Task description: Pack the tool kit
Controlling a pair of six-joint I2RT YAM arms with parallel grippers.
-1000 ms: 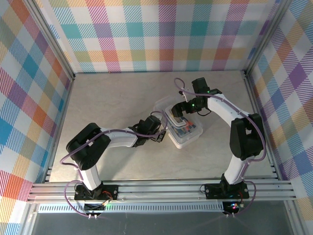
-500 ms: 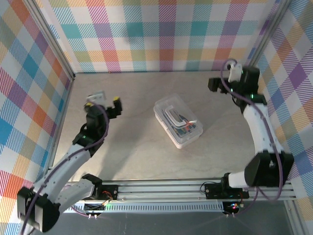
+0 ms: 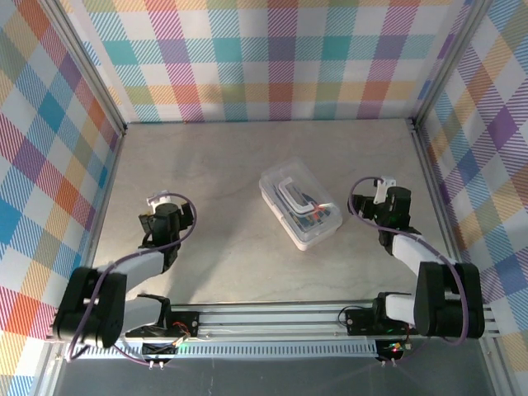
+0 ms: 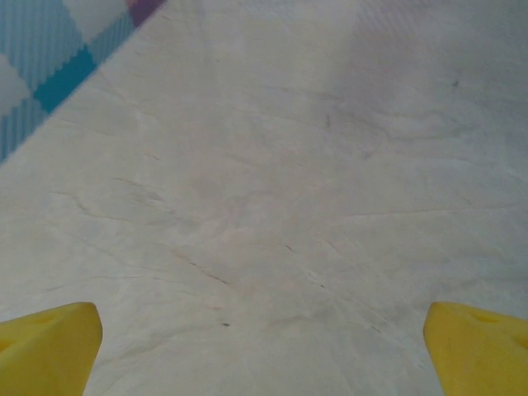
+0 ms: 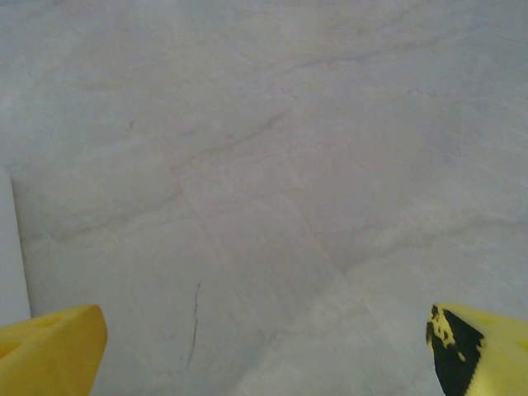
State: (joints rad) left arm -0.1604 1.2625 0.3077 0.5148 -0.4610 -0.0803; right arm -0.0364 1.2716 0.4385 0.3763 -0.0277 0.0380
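— At the middle of the bench (image 3: 206, 157) sits the tool kit (image 3: 301, 206), a translucent white box lying at an angle, with red and orange showing through the plastic.
— Left end effector?
— Left end effector (image 3: 167, 216) is low by the bench's left side, well apart from the kit. Its yellow fingertips (image 4: 49, 351) are spread wide and hold nothing.
— Right?
— Right end effector (image 3: 388, 202) is near the kit's right side, not touching it. It is released too, empty over bare bench.
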